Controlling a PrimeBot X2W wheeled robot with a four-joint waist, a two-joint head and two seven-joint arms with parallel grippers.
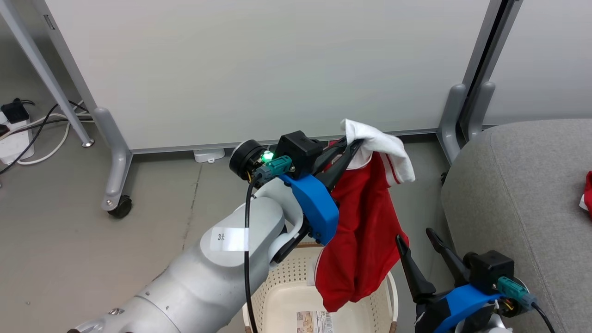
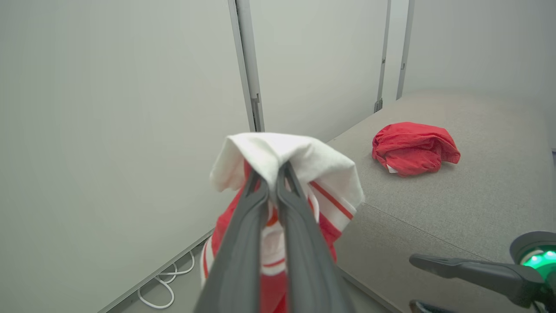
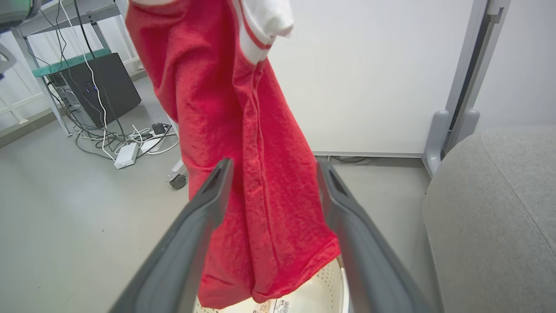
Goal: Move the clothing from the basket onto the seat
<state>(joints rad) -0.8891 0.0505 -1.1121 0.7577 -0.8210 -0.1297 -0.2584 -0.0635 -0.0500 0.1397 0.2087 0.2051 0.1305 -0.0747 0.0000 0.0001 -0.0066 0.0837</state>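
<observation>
Left hand [image 1: 349, 144] clamping red-white garment [image 1: 365, 222], dangling above basket [image 1: 282, 277]; right hand [image 1: 414, 235] hovering beside basket, fingers [image 1: 409, 266] standing apart.

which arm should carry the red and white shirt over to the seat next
Left. The left hand is shut on the red and white shirt, which hangs over the basket. The right hand is open and empty, low beside the seat.
</observation>
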